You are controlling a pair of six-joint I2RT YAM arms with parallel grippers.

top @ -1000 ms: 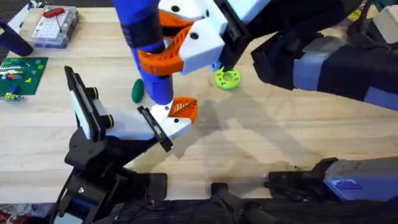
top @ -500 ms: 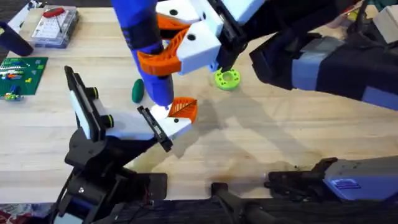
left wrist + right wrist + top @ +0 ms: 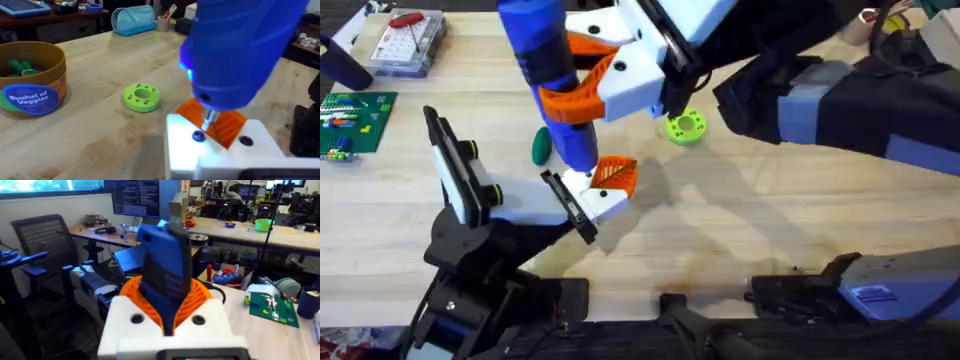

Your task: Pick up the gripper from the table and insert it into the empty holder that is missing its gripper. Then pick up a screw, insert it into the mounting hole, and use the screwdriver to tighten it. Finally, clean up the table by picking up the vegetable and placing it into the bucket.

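Observation:
My right gripper (image 3: 603, 72) reaches across from the right and is shut on the blue screwdriver (image 3: 546, 62), held almost upright. In the right wrist view the screwdriver (image 3: 165, 272) sits between white and orange fingers (image 3: 131, 317). Its thin bit (image 3: 209, 118) comes down on the white gripper piece (image 3: 220, 147) with the orange ribbed pad, next to a dark screw (image 3: 198, 136). That piece (image 3: 608, 195) sits against the black holder (image 3: 570, 206) at my left gripper (image 3: 588, 198). The dark green vegetable (image 3: 541, 147) lies just left of the screwdriver tip. The bucket (image 3: 33, 80) stands farther off with green toys inside.
A lime-green disc with holes (image 3: 686, 127) lies right of the screwdriver. A clear parts box (image 3: 410, 42) and a green toy-brick baseplate (image 3: 350, 120) sit at the far left. Bare wood table (image 3: 750, 220) stretches under the right arm.
The right arm and the screwdriver's upper end have shifted slightly left. The bit stays on the white gripper piece, and the left arm has not moved.

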